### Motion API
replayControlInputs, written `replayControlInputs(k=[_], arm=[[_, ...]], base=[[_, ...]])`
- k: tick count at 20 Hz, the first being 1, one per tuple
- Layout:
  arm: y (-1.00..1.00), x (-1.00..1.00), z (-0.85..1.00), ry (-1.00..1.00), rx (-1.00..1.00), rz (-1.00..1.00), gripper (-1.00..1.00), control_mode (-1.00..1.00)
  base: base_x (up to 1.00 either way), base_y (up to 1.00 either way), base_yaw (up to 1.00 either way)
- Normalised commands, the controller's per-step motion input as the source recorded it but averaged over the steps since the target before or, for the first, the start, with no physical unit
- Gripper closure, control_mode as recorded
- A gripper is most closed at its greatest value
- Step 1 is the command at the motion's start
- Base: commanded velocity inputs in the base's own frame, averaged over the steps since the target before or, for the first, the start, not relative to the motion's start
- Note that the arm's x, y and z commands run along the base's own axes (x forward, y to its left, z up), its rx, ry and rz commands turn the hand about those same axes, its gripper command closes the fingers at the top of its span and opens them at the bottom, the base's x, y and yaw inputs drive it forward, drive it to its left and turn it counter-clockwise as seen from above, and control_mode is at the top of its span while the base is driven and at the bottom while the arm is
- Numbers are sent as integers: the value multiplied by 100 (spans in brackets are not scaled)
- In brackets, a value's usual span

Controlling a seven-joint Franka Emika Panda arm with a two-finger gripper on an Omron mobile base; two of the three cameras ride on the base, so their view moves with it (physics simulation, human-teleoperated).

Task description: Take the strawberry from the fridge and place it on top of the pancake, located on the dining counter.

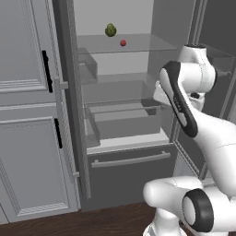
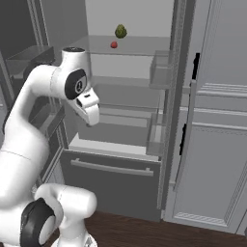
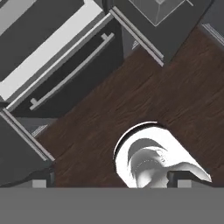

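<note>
One strawberry (image 1: 123,43) and one green fruit (image 1: 110,30) (upper fridge (image 1: 133,152) shelf); gripper (image 3: 107,183) spread wide.

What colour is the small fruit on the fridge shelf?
Red: the strawberry shows best in the left base view.

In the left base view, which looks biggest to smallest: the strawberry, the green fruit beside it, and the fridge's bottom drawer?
1. Bottom drawer, by far the largest.
2. Green fruit.
3. Strawberry, smallest.
</note>
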Motion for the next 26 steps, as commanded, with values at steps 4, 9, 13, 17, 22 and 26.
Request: replayControlInputs(k=[4,9,13,17,22,26], arm=[[19,-26,16,-8,-18,43,-100,-100],[28,-48,11,-15,-9,16,-100,-100],[21,-46,-7,-5,-1,30,-100,-100],[0,-29,-1,0,-1,40,-100,-100],[-2,-30,0,-1,-1,24,-100,-100],[-1,-40,0,-1,-7,1,-100,-100]], base=[[0,0,0],[0,0,0],[0,0,0],[0,0,0],[0,0,0],[0,0,0]])
